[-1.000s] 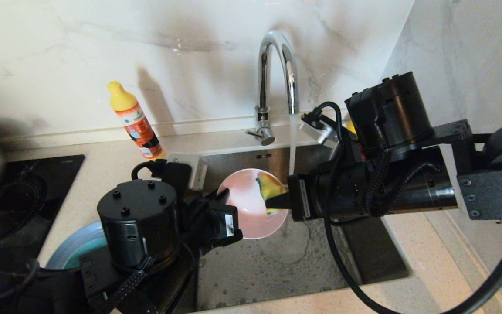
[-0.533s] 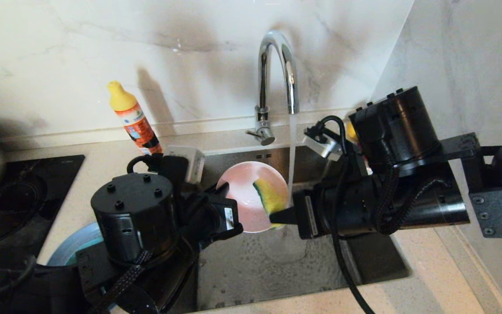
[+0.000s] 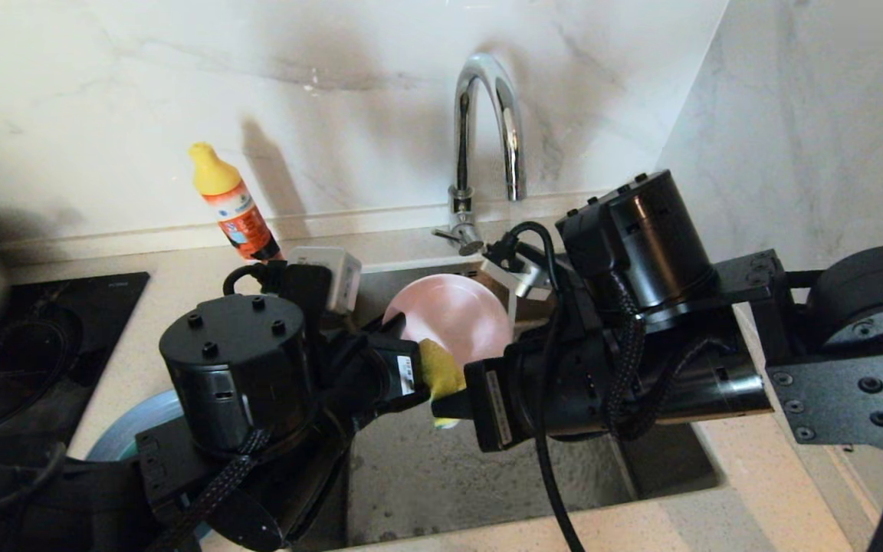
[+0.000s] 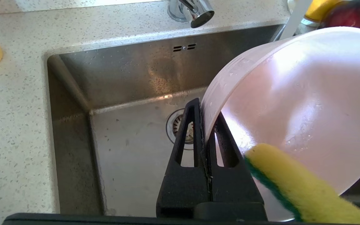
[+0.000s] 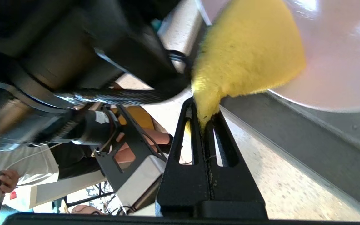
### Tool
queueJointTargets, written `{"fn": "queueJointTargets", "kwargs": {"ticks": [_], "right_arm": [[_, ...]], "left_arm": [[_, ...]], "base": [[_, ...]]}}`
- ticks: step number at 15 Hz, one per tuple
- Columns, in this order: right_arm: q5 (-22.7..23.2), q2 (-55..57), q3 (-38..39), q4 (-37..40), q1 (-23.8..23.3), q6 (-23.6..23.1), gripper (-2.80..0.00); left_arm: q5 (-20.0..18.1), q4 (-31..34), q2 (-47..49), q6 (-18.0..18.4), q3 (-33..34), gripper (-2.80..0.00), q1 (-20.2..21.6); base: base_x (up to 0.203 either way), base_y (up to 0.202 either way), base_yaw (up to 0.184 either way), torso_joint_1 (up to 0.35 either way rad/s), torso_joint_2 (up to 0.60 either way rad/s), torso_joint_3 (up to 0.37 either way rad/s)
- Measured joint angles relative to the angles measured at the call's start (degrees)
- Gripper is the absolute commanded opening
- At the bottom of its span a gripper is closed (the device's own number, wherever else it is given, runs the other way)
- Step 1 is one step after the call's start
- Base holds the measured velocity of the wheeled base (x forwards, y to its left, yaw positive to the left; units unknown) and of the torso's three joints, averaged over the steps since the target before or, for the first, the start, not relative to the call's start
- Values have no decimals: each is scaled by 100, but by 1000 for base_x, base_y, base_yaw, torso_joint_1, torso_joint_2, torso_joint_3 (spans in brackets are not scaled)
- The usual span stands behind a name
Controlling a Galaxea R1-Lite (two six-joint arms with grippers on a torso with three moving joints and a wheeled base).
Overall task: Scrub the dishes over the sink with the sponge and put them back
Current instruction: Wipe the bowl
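Item: pale pink bowl (image 3: 453, 314), tilted above the sink (image 3: 441, 475). My left gripper (image 4: 205, 115) pinches its wet, slippery rim; right gripper (image 5: 204, 120) clamps the soft, compressible sponge (image 5: 245, 59) against its lower edge.

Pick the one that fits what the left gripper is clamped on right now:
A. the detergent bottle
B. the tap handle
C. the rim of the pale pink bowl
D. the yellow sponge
C: in the left wrist view the left gripper is shut on the rim of the pale pink bowl, while the right gripper holds the sponge.
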Motion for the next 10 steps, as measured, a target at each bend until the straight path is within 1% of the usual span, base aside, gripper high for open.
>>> {"fn": "queueJointTargets", "kwargs": {"ticks": [5,10], "right_arm": [[-26,-57,86,35,-48,30,-280],[-22,-373,381,24,-412,35,-280]], "left_arm": [[16,-4,-20,-2,0,-280,15],[48,-2,-50,-7,40,-280,17]], "base": [[0,0,0,0,0,0],[0,0,0,0,0,0]]}}
